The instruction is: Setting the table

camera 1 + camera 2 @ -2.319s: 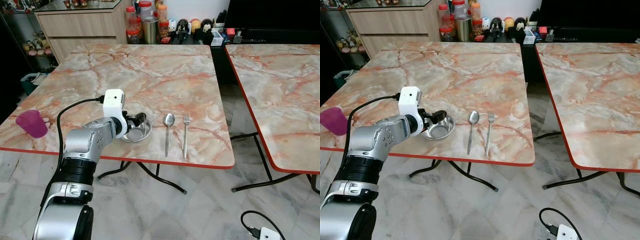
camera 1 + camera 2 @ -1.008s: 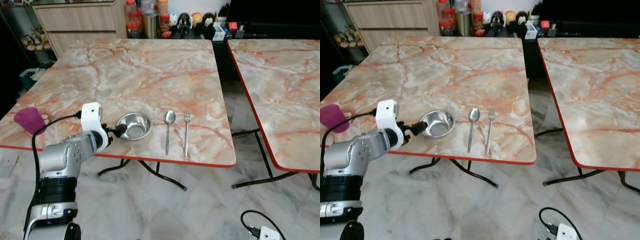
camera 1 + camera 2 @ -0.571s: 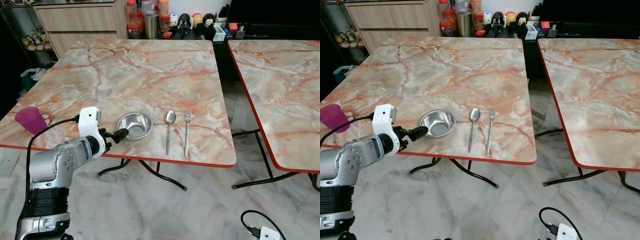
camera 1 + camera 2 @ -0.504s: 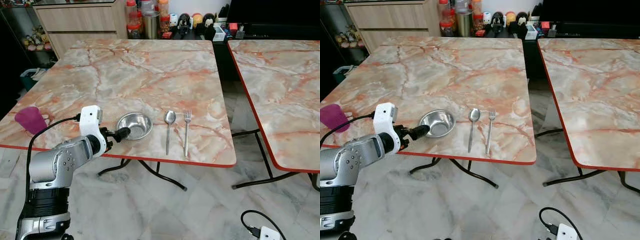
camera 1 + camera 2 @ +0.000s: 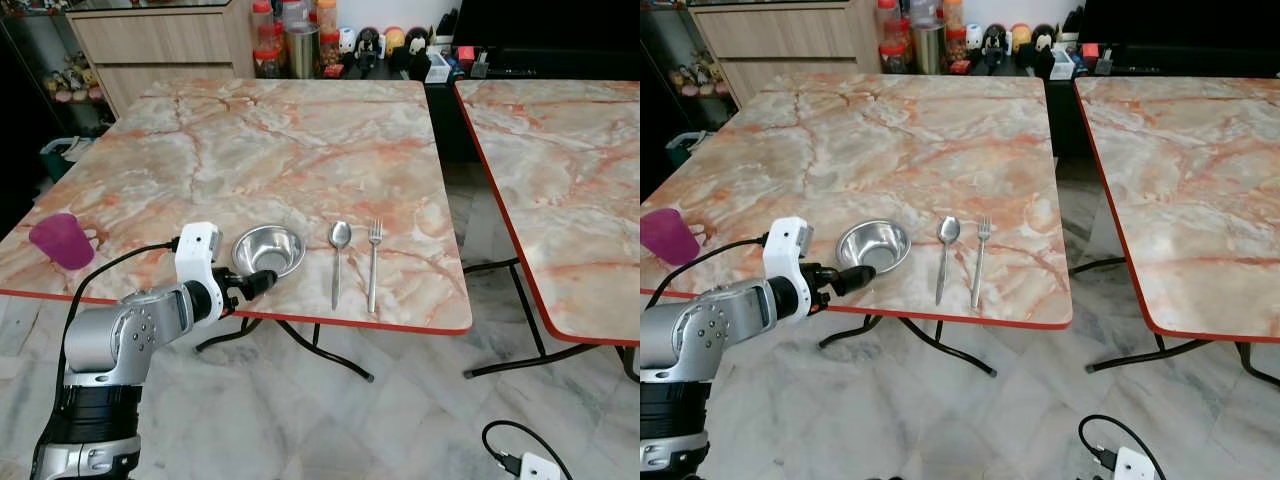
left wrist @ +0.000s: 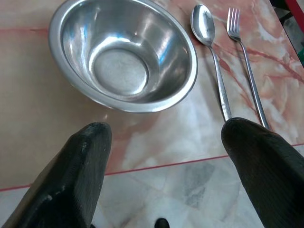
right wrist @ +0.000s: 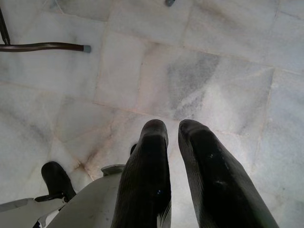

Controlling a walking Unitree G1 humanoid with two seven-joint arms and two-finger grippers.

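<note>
Stainless steel round bowl [image 5: 268, 249] was seen near the front edge of the orange-veined marble table [image 5: 290, 140], with a steel spoon [image 5: 337, 260] and steel fork [image 5: 372, 262] laid just beside it. The left gripper [image 5: 256, 283] was held at the table's edge just short of the bowl, fingers spread wide and empty. Any nudge of the bowl was best kept gentle, away from the spoon. A purple plastic cup [image 5: 60, 241] stood well apart at the far left. The right gripper [image 7: 176, 156], fingers nearly together, was pointed at the floor.
</note>
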